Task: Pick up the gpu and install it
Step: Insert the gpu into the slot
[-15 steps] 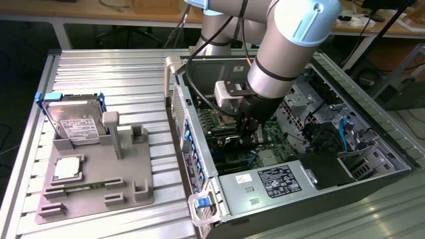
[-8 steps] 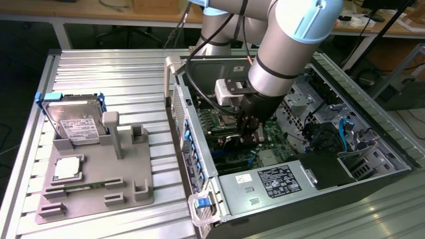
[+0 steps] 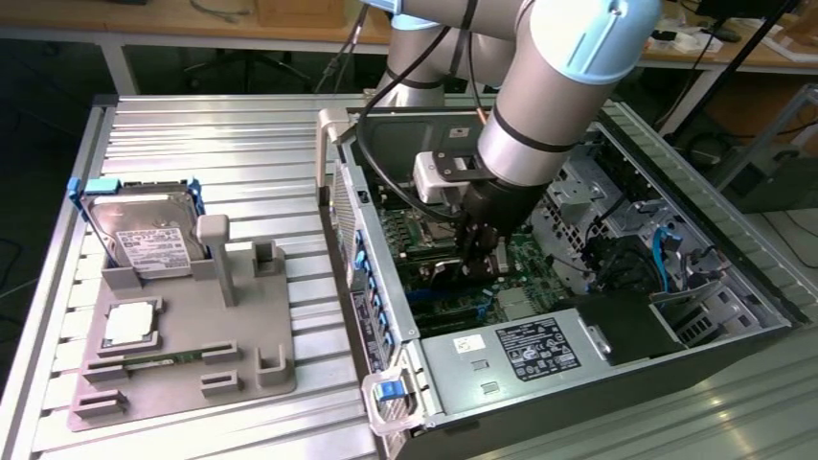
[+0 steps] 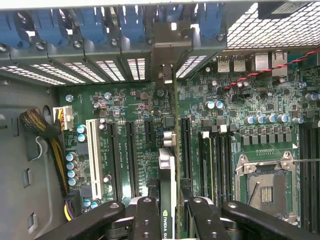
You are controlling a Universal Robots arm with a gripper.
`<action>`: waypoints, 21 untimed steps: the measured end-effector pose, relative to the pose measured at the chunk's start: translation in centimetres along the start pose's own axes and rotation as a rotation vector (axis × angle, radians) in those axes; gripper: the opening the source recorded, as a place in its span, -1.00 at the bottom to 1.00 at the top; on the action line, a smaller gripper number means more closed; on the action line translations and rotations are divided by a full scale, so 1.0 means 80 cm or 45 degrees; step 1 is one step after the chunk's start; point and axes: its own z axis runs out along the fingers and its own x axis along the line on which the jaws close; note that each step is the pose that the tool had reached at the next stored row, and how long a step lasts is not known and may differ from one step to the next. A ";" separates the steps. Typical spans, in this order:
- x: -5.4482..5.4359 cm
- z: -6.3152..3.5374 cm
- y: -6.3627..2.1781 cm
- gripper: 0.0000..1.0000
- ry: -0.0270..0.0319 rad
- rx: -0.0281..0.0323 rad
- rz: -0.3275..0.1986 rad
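gpu point(image 4: 168, 170) edge-on clamped in the tool point(image 4: 172, 212), inside open computer case point(image 3: 364, 287), ribbed metal table point(image 3: 217, 144), wooden workbench point(image 3: 167, 14) behind

Robot at work inside a PC: a Universal Robots arm point(image 3: 550, 105) reaches down into an open computer case point(image 3: 754, 297) lying on a ribbed metal desk point(image 3: 217, 144). Its jaws are low over the green motherboard point(image 3: 412, 235), with the gpu point(image 3: 450, 271) showing as a dark sliver at their tip. On the exterior view's left, a grey parts holder point(image 3: 243, 374) carries an upright hard drive point(image 3: 147, 240) with a white label, a square processor point(image 3: 130, 324) lying flat and a narrow green memory stick point(image 3: 160, 359). A labelled power supply point(image 3: 537, 350) sits in the case's near corner.
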 end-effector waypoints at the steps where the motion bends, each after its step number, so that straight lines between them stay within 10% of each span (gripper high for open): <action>1: 0.000 0.000 0.000 -0.47 0.0002 -0.0001 0.000; 21: 0.001 0.009 0.000 -0.47 0.0004 -0.0001 0.000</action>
